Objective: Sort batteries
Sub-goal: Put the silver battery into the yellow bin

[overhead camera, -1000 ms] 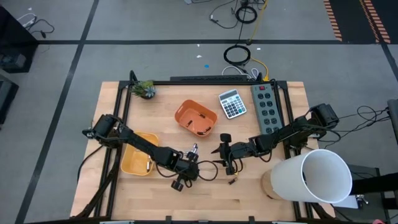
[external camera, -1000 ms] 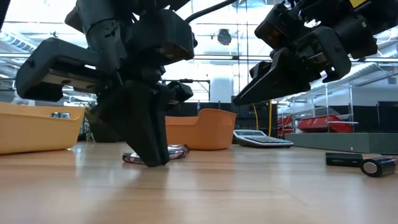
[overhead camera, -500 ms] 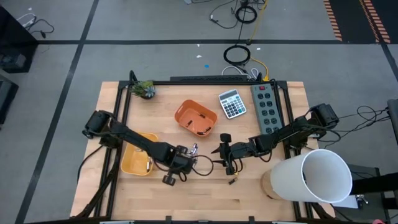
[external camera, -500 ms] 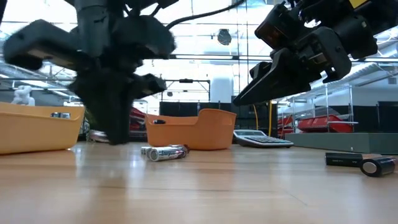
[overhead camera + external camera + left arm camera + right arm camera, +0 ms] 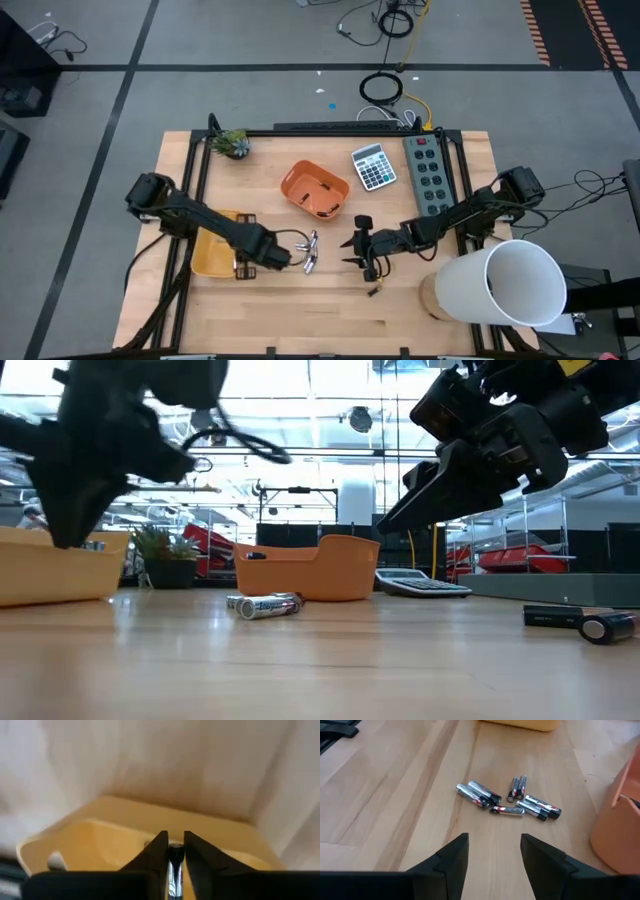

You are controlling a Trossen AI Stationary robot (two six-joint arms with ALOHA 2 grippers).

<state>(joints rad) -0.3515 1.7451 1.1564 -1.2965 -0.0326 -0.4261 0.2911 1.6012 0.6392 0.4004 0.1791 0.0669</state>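
Several batteries [image 5: 507,800], labels unreadable

Wooden table [image 5: 330,310] — batteries [image 5: 311,252], two bins [image 5: 314,190], calculator [image 5: 373,166], power strip [image 5: 427,172], plant [image 5: 232,143].

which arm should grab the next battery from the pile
Left, probably. The right gripper is open and faces the pile of batteries but isn't moving, while the left gripper holds a battery over the yellow bin.
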